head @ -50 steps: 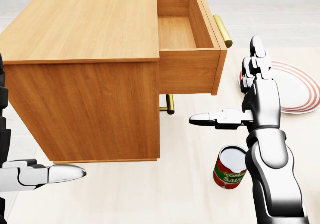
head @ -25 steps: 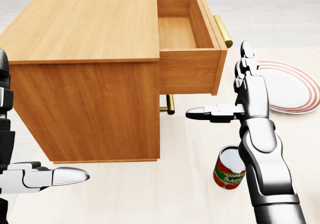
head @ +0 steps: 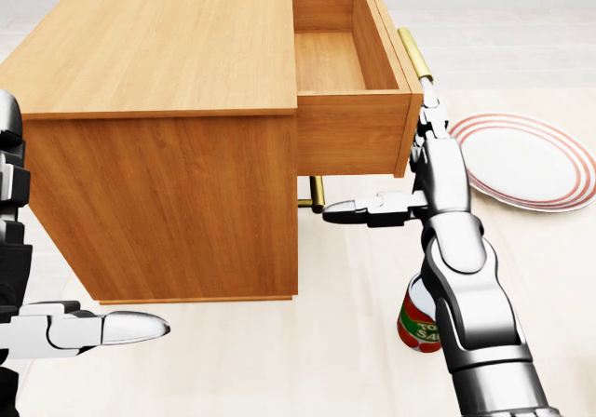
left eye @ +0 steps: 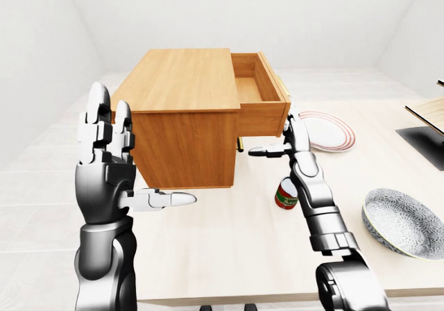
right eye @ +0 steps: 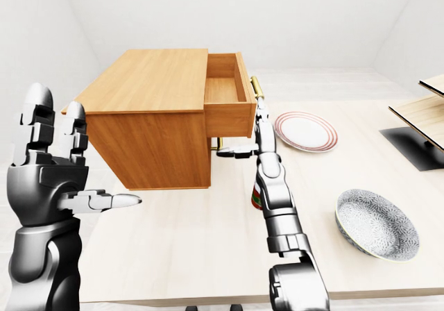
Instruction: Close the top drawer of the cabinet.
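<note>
Nearest, at the head view's seven o'clock, the silver-and-black left hand (left eye: 111, 165) stays raised with fingers spread. The red-labelled tomato sauce tin (head: 416, 322) stands at five o'clock (half hidden by the forearm). The silver right hand (head: 430, 170) has moved leftward since a second ago; its spread fingers now meet the pulled-out top drawer (head: 352, 82) of the light wooden cabinet (head: 158, 128) by the brass bar handle (head: 413, 50). At three o'clock lies the red-ringed white plate (head: 526, 161).

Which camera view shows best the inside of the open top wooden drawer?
The head view: it looks down into the open top wooden drawer, large and close, so its bare floor and walls show. The left-eye and right-eye views show the same drawer smaller, with less of its floor. The right hand stands open beside its front panel.
</note>
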